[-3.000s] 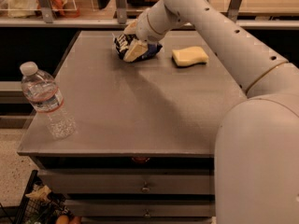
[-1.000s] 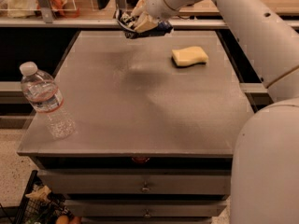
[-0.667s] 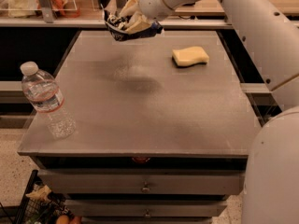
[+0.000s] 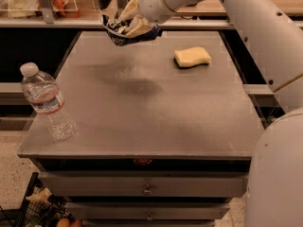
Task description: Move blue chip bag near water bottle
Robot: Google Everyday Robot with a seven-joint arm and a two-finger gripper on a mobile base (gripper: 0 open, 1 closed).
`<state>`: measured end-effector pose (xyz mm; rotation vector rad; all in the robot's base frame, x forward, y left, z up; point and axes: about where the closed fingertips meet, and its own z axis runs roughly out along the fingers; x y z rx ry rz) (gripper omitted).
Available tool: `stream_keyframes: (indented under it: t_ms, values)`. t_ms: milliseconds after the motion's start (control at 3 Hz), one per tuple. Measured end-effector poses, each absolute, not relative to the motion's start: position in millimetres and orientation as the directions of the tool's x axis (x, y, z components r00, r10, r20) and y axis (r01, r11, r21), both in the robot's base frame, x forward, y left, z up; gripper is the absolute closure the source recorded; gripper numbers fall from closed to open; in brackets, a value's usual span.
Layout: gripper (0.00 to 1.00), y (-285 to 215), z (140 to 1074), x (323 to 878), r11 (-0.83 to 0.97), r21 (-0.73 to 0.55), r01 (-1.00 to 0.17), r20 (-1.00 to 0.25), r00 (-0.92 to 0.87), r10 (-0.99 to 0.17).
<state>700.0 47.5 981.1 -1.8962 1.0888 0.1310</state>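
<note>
The blue chip bag [image 4: 124, 34] is crumpled, dark blue with white patches, and is held in the air above the far left part of the grey table [image 4: 156, 112]. My gripper [image 4: 131, 23] is shut on the bag, at the end of the white arm that reaches in from the right. The water bottle [image 4: 47, 102], clear with a white cap and a red-and-white label band, stands at the table's front left corner, well apart from the bag.
A pale yellow sponge [image 4: 192, 57] lies at the far right of the table. Shelves with bags stand behind the table. Drawers [image 4: 147, 189] sit under the tabletop, and a basket [image 4: 42, 207] is on the floor at the lower left.
My gripper lifted the chip bag off the far side of the table and has carried it left and toward the front. The bottle and the sponge have not moved.
</note>
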Motion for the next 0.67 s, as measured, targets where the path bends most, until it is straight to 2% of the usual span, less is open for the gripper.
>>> stream_keyframes:
  t_ms: [667]
  values:
    - [1.00, 74.4, 972.9, 623.2, -0.403, -0.628, -0.666, -0.425, 0.727, -0.539]
